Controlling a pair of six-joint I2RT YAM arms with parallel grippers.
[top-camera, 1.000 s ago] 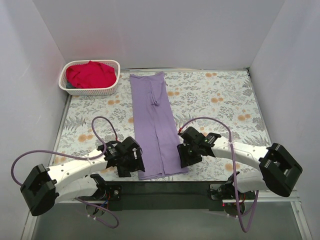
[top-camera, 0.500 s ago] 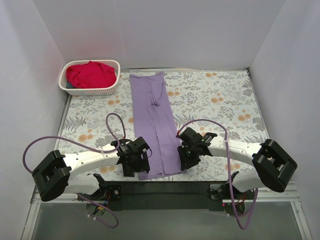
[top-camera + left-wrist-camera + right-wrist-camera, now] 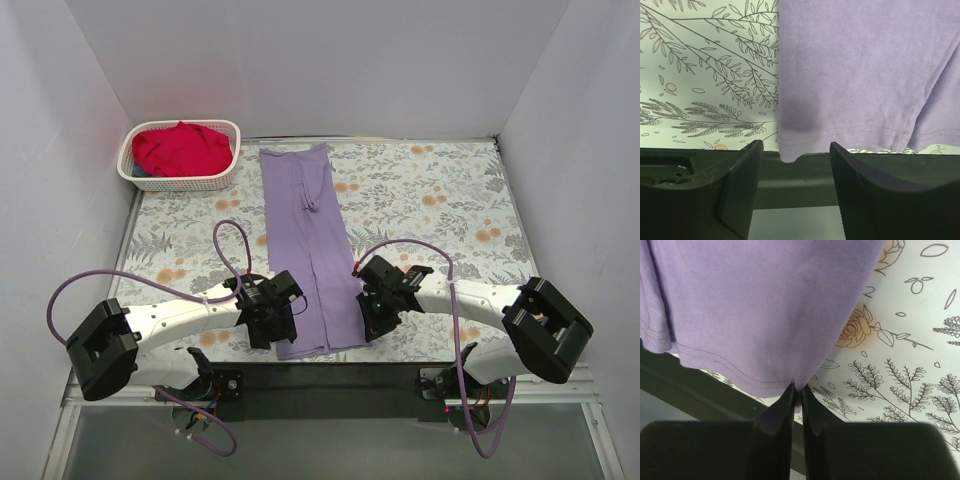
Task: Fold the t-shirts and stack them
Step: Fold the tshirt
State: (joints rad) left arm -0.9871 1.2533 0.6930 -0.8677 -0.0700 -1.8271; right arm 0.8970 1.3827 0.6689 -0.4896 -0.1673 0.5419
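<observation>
Shirts on a flowered table (image 3: pixel 430 200), one spread, one binned.
Lavender t-shirt (image 3: pixel 305 240) lies flat in a long strip; red t-shirt (image 3: pixel 180 148) is heaped in the white basket (image 3: pixel 225 130) (far left corner). Left gripper (image 3: pixel 796 145) stands apart astride the near hem's left corner; right gripper (image 3: pixel 797 390) is pinched on its right corner.

The top external camera sits high above and behind the arm bases, looking down and forward over the whole table (image 3: pixel 430 190), from its near edge to the far wall. The left wrist camera looks out past the left gripper (image 3: pixel 792 150), very close to the near left hem corner of the lavender t-shirt (image 3: pixel 855 65). The right wrist camera looks past the right gripper (image 3: pixel 796 392), equally close, at the near right corner. All three views share that near hem at the table's edge.
</observation>
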